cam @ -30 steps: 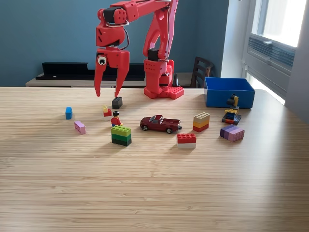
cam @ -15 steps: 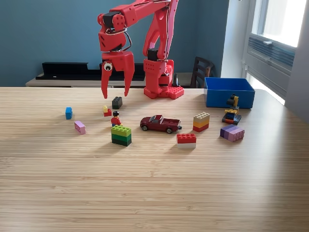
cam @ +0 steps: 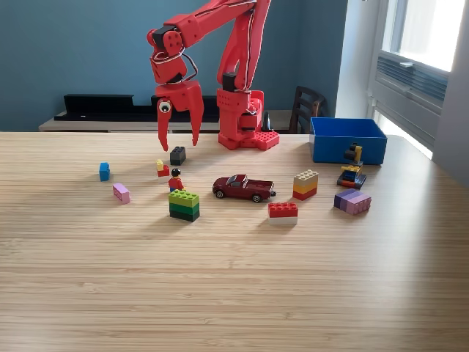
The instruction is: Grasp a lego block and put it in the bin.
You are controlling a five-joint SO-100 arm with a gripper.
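Observation:
My red gripper [cam: 179, 144] hangs open, fingers pointing down, just above a small black lego block [cam: 177, 155] near the back of the table. Nothing sits between the fingers. The blue bin [cam: 347, 140] stands at the exterior view's right, beside the arm's base. Other lego pieces lie scattered: a green stack [cam: 184, 205], a red-and-white brick [cam: 283, 213], a tan-yellow-red stack [cam: 305, 185], a purple block [cam: 352, 202], a pink brick [cam: 121, 193], a light blue brick [cam: 104, 171] and a small yellow-red piece [cam: 161, 168].
A dark red toy car [cam: 243, 188] and a minifigure [cam: 176, 180] stand mid-table. A small yellow-black lego build [cam: 352, 170] sits in front of the bin. Behind the table are a long black tray [cam: 99, 107] and a chair [cam: 306, 108].
The gripper has swung toward the exterior view's right and back, ending over the black block, with its fingers a little farther apart than before.

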